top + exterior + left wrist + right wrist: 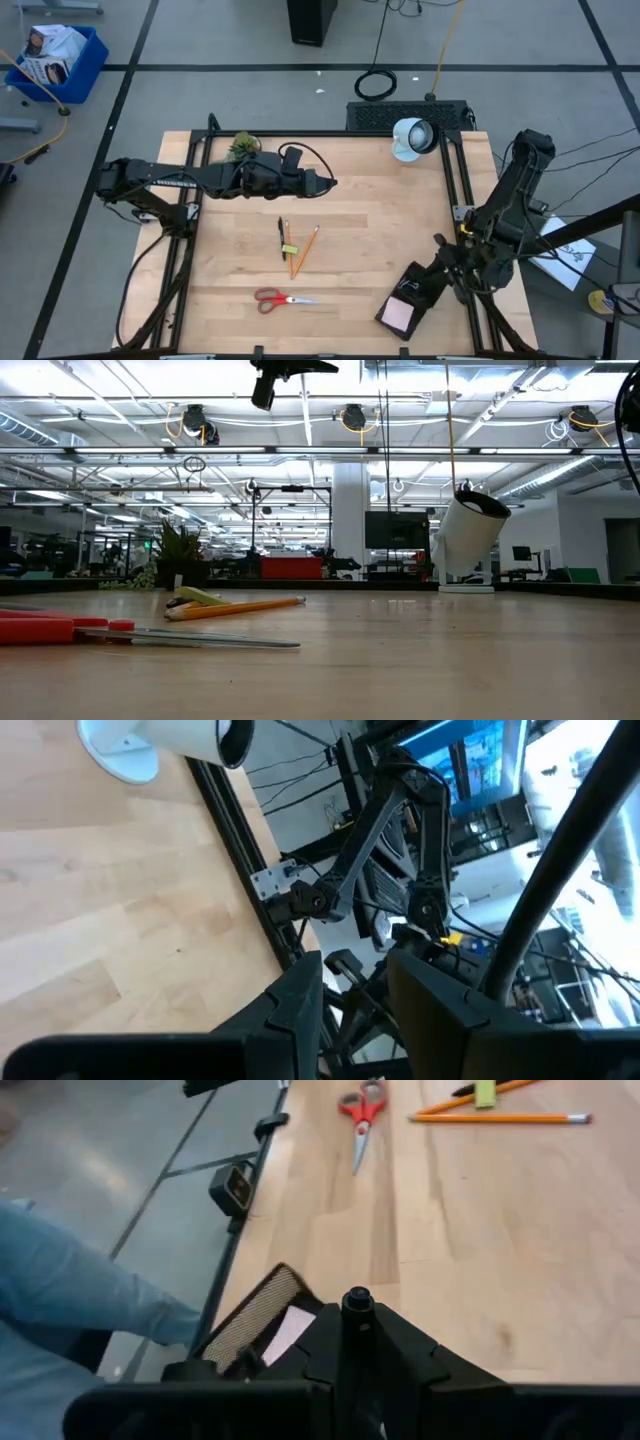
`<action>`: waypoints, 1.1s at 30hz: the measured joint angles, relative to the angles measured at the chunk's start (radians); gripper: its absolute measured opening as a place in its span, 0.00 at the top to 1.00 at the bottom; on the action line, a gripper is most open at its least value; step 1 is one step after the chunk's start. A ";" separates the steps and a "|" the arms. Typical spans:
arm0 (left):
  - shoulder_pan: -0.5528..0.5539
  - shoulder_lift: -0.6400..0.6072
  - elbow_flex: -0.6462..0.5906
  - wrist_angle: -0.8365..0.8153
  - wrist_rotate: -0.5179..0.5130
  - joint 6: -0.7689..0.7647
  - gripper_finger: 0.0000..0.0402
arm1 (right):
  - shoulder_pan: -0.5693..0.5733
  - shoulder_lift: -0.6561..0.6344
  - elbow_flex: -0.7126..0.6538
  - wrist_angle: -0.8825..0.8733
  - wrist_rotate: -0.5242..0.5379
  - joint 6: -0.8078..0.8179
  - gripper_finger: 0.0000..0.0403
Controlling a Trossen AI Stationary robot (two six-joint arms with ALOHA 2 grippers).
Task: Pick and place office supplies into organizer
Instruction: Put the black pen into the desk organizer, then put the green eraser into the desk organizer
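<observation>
While 2 pencils (303,250), 1 pen (282,236) & 1 scissors (280,298) lie loose, left jaws spread, right jaws pinching a dark pen-like thing over organizer (405,300).

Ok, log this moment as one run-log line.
left gripper: raised over table's far side, empty, open | right gripper: at organizer | sticky pad: in organizer | scissors, pencils: on table

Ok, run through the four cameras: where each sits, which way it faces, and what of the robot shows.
High: overhead, straight down on the table; both arms.
Low: at table level, facing the room; scissors, pencil, lamp; only a dark arm part at the top.
Left wrist: on the left arm, toward the lamp and the right arm; left gripper open.
Right wrist: on the right arm, over the organizer; own fingers.
Shared: scissors in high, low, right wrist.
</observation>
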 joint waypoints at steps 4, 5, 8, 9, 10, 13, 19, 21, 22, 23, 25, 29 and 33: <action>0.001 0.000 0.000 0.000 0.025 -0.003 0.70 | 0.000 0.028 -0.005 0.071 -0.004 -0.009 0.91; 0.001 0.000 0.000 0.000 0.027 -0.003 0.70 | 0.000 0.035 -0.005 0.091 -0.004 -0.028 0.91; 0.000 0.000 0.000 0.000 0.028 -0.003 0.70 | 0.000 0.051 -0.005 0.137 -0.024 -0.105 0.92; 0.000 0.000 0.000 0.000 0.028 -0.004 0.70 | 0.000 0.055 -0.005 0.140 -0.053 -0.124 0.92; 0.000 0.000 0.000 0.000 0.029 -0.004 0.70 | 0.000 0.063 -0.005 0.139 -0.074 -0.133 0.91; 0.000 0.000 0.000 0.005 0.036 -0.006 0.70 | 0.001 0.083 -0.005 0.108 -0.105 -0.110 0.87; -0.004 0.000 0.000 0.032 0.037 -0.007 0.70 | 0.010 0.084 -0.005 0.103 -0.184 -0.125 0.75; -0.008 0.000 0.000 0.040 0.037 -0.002 0.70 | 0.014 0.078 -0.005 0.108 -0.219 -0.130 0.71; -0.011 0.000 0.000 0.042 0.037 -0.002 0.70 | 0.017 0.073 -0.005 0.112 -0.222 -0.127 0.70; -0.014 0.000 0.000 0.045 0.037 -0.002 0.70 | 0.019 0.065 -0.005 0.126 -0.231 -0.123 0.69; -0.022 0.000 0.000 0.044 0.037 -0.001 0.70 | 0.023 0.045 -0.006 0.186 -0.244 -0.137 0.68; -0.035 0.000 0.000 0.043 0.038 0.036 0.70 | 0.027 -0.009 -0.005 0.257 -0.245 -0.160 0.68; -0.042 0.000 0.000 0.030 0.046 0.032 0.70 | 0.025 -0.079 -0.004 0.296 -0.216 -0.165 0.70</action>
